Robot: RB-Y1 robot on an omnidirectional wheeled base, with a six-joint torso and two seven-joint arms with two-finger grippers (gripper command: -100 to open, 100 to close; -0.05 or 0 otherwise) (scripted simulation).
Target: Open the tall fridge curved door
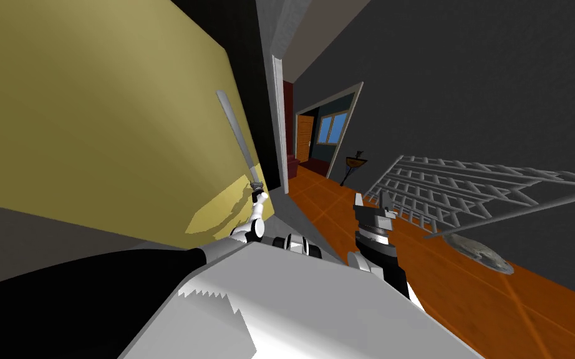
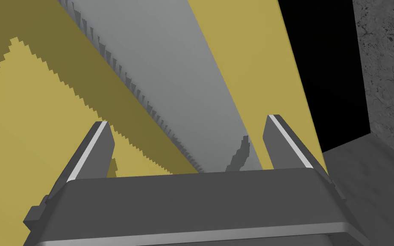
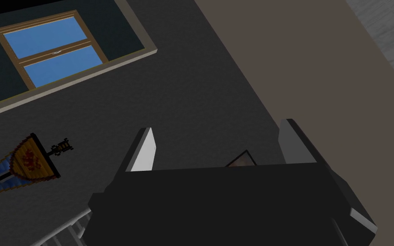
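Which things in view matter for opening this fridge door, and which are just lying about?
For the job: yellow fridge door, its grey handle, left claw, open at the handle.
Lying about: white lattice rack, window, wall pennant, right claw, open and idle.

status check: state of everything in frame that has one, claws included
Left claw: open, fingers on either side of the handle's lower end, not clamped.
Right claw: open, holding nothing.
Handle: not gripped, running between the left claw's fingers.
Fridge door: yellow; cannot tell whether it is shut or ajar.
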